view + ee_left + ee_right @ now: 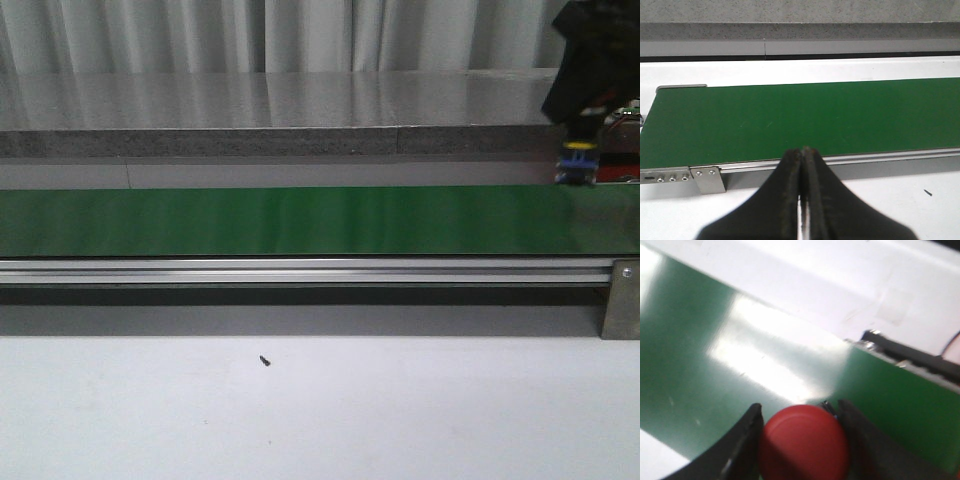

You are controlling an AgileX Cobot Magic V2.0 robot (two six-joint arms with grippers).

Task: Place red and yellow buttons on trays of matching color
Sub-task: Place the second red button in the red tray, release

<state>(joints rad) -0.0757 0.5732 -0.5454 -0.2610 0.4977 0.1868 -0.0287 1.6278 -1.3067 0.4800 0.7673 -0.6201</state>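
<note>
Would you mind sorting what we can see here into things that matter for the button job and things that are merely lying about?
Part of the job:
- red button, between the right gripper fingers
- green conveyor belt
- left gripper, shut and empty

Just lying about:
- small dark speck on the white table
- grey curtain

Red button [804, 442]: I see it round, smooth and shiny red, top face toward my wrist camera.
Where: between my right gripper [800, 440] fingers, touching both.
Under it: the green belt [715, 365].
</note>
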